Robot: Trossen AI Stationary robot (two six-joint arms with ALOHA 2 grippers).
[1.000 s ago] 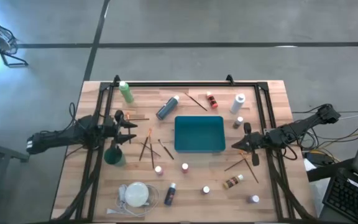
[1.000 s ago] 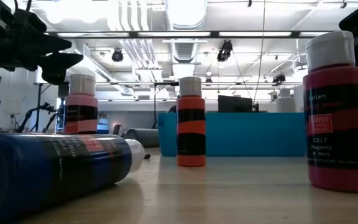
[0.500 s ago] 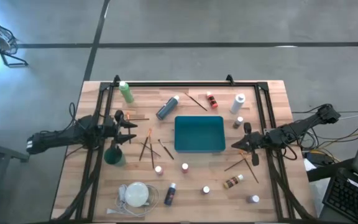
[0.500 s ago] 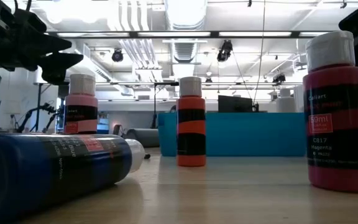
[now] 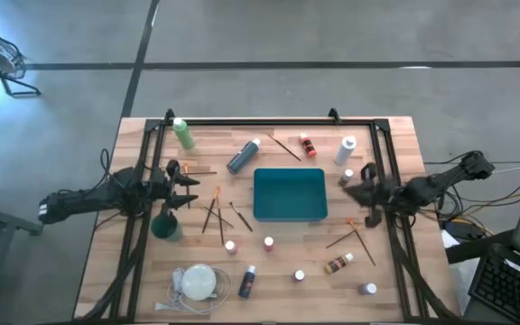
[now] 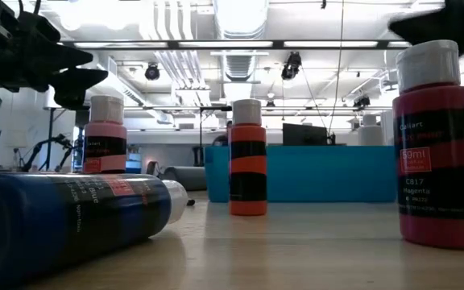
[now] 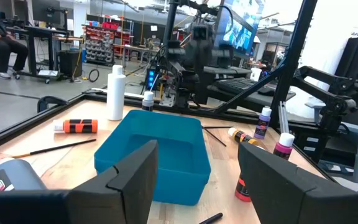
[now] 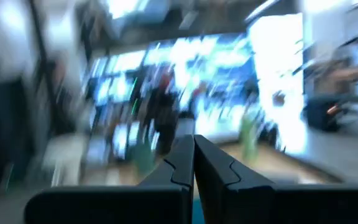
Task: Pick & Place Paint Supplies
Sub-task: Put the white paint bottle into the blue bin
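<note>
1. Jaws first: we see the right gripper (image 5: 354,190) pinched fully closed with nothing between its fingers, and the left gripper (image 5: 190,187) partly open and empty.
2. Over the last second our right gripper has swung away from the brushes (image 5: 357,236) toward the small bottle (image 5: 345,179) beside the teal tray (image 5: 289,194); the left has not moved.
3. We judge no pick has begun.
4. Our tray holds nothing; bottles and brushes lie scattered on the table (image 5: 395,135) around it.
</note>
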